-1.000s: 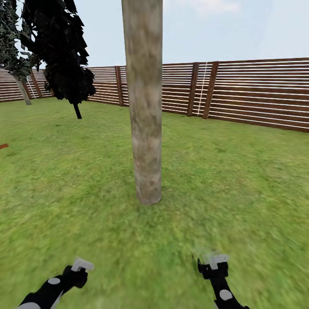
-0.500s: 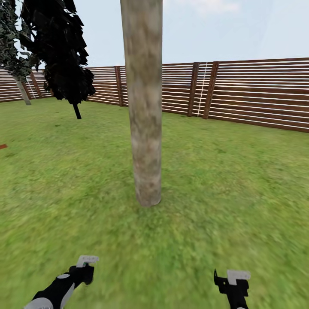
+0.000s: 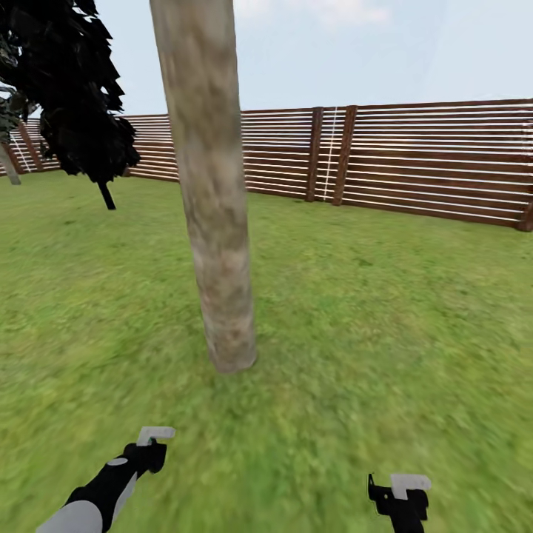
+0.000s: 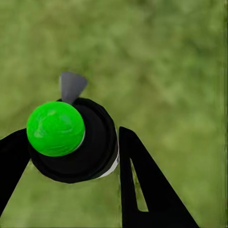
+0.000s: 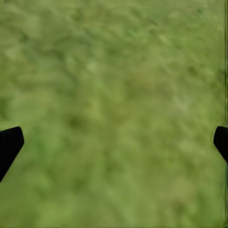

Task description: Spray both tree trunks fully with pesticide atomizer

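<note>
Left hand [image 4: 71,152]: closed on a dark, round-bodied object with a bright green top and a grey nozzle-like tip, judged to be the pesticide atomizer [image 4: 71,142], though its cap reads green, not red. In the head view this hand [image 3: 152,444] sits low and near, forearm reaching forward, tip toward the lawn [image 3: 385,311]. Right hand [image 5: 114,137]: open, fingers spread wide over bare grass, nothing between them; in the head view [image 3: 400,492] it hangs low at near right. Tree trunk [image 3: 211,222]: pale mottled column, just beyond the left hand, slightly left of centre, no whitish specks visible on it. Fence [image 3: 414,163]: far, brown slats. Dark tree [image 3: 74,96]: far left. Risks, as judgement: nozzle aimed at grass would waste spray; low arm pose may leave the upper trunk uncovered; the far side of the trunk could be missed without circling.
</note>
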### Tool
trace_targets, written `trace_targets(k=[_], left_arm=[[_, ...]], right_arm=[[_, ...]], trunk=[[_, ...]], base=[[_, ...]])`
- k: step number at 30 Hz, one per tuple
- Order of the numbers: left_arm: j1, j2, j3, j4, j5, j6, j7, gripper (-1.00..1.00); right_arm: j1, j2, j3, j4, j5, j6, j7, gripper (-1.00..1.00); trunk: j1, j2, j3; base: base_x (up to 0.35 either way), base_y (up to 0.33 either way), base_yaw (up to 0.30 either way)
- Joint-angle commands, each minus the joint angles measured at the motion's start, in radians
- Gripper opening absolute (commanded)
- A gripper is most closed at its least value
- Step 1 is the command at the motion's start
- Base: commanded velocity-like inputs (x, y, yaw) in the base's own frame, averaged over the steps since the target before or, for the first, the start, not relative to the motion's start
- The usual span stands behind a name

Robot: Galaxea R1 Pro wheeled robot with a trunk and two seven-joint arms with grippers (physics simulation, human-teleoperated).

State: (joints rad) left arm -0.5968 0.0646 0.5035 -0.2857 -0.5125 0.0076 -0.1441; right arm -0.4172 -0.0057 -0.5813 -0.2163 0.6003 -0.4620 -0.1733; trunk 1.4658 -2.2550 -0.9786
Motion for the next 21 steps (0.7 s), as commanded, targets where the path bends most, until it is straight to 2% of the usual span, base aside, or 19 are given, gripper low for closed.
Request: trace_targets(k=[1, 3, 7, 11, 13, 16, 19, 21], left_arm=[[0.0, 0.0, 0.0, -0.004, 0.0, 0.0, 0.0, -1.0], [0.0, 0.001, 0.0, -0.009, 0.0, 0.0, 0.0, -1.0], [0.001, 0.0, 0.0, -0.009, 0.0, -0.001, 0.0, -1.0], [0.004, -0.002, -0.001, -0.008, -0.001, -0.002, 0.0, -1.0], [0.005, -0.017, -0.005, -0.007, -0.002, -0.005, 0.0, -1.0], [0.006, -0.066, -0.011, -0.007, -0.005, -0.008, -0.001, -1.0], [0.004, -0.068, -0.007, -0.01, -0.002, -0.008, 0.0, -1.0], [0.003, -0.056, -0.004, -0.029, -0.002, -0.007, 0.0, -1.0]], right_arm=[[0.0, 0.0, 0.0, 0.0, -0.01, 0.0, 0.0, 1.0], [0.0, 0.0, 0.0, 0.0, -0.025, 0.0, 0.001, 1.0], [0.0, 0.0, 0.0, 0.0, -0.032, 0.0, 0.001, 1.0], [0.0, 0.0, 0.0, 0.0, -0.033, 0.0, 0.001, 1.0], [0.0, 0.0, 0.0, 0.0, -0.033, 0.0, 0.0, 1.0], [0.0, 0.0, 0.0, 0.0, -0.033, 0.0, 0.001, 1.0], [0.0, -0.001, 0.0, 0.0, -0.033, 0.0, 0.0, 1.0], [0.0, -0.002, 0.0, -0.001, -0.033, 0.0, 0.0, 1.0]], trunk=[[0.0, 0.0, 0.0], [0.0, 0.0, 0.0], [0.0, 0.0, 0.0], [0.0, 0.0, 0.0], [0.0, 0.0, 0.0], [0.0, 0.0, 0.0], [0.0, 0.0, 0.0], [0.0, 0.0, 0.0]], base=[[0.308, -0.138, -0.298], [0.308, -0.1, -0.294], [0.307, -0.028, -0.262], [0.117, -0.002, -0.077], [0.014, 0.0, -0.009], [0.003, 0.0, -0.002], [-0.005, 0.0, 0.0], [-0.193, 0.0, 0.0]])
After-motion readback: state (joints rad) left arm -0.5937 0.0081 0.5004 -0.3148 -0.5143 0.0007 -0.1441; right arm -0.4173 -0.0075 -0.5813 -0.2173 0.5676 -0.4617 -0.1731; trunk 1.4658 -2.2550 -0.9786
